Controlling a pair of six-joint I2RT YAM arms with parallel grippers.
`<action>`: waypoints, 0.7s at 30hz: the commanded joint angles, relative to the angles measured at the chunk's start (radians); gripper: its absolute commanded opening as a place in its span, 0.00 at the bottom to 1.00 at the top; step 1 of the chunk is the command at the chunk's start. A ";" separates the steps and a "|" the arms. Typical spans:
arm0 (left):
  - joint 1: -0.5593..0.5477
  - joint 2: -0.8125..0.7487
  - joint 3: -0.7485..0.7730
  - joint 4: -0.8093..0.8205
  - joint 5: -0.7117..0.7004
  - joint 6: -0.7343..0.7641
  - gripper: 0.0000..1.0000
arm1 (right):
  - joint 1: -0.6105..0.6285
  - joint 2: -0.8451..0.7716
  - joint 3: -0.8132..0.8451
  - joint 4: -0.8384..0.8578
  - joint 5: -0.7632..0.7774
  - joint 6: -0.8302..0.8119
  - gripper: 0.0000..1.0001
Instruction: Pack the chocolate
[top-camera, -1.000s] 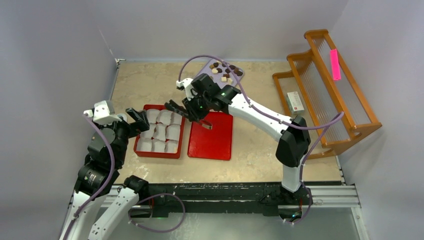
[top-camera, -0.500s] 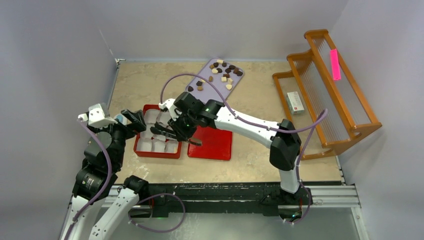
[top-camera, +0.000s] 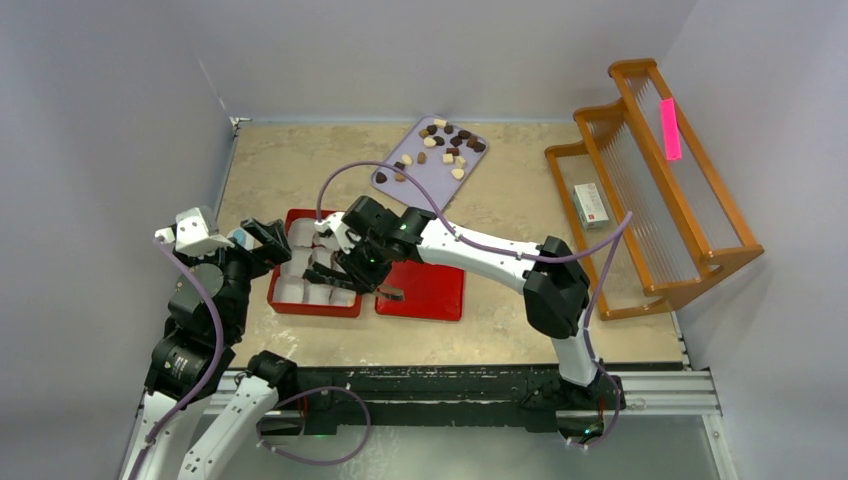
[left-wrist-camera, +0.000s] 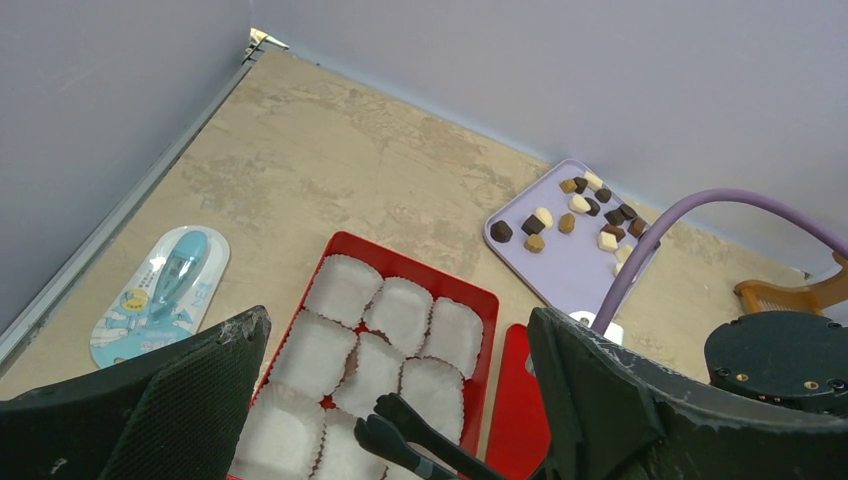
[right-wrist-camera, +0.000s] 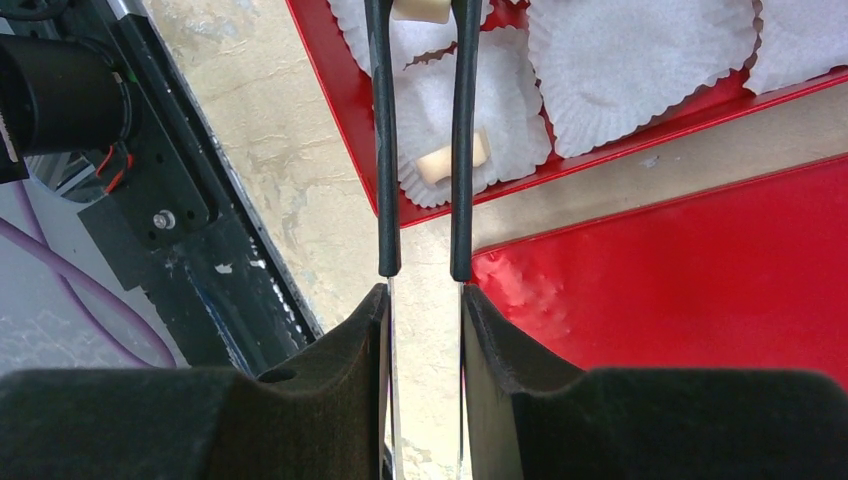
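Nearer now over the red box (right-wrist-camera: 335, 90), the right gripper (right-wrist-camera: 425, 300) clamps tongs (right-wrist-camera: 384, 150) pinching one cream chocolate (right-wrist-camera: 418, 8); a second chocolate (right-wrist-camera: 447, 160) lies in a cup (right-wrist-camera: 505, 120); left gripper (left-wrist-camera: 398, 335) gapes; perhaps fifteen chocolates (top-camera: 447, 157) sit on the purple tray (top-camera: 425, 180).

Beige table (top-camera: 300, 170): red box (top-camera: 318, 311), red lid (top-camera: 430, 290), purple tray (top-camera: 430, 180), wooden rack (top-camera: 630, 68).
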 joint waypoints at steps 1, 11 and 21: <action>0.010 0.007 0.000 0.021 -0.015 -0.005 1.00 | 0.009 0.002 -0.003 0.012 -0.025 -0.012 0.31; 0.010 0.005 0.000 0.021 -0.015 -0.006 1.00 | 0.010 0.018 -0.005 0.014 -0.054 -0.014 0.35; 0.010 0.007 0.000 0.022 -0.008 -0.006 1.00 | 0.009 0.027 0.016 0.024 -0.033 -0.002 0.34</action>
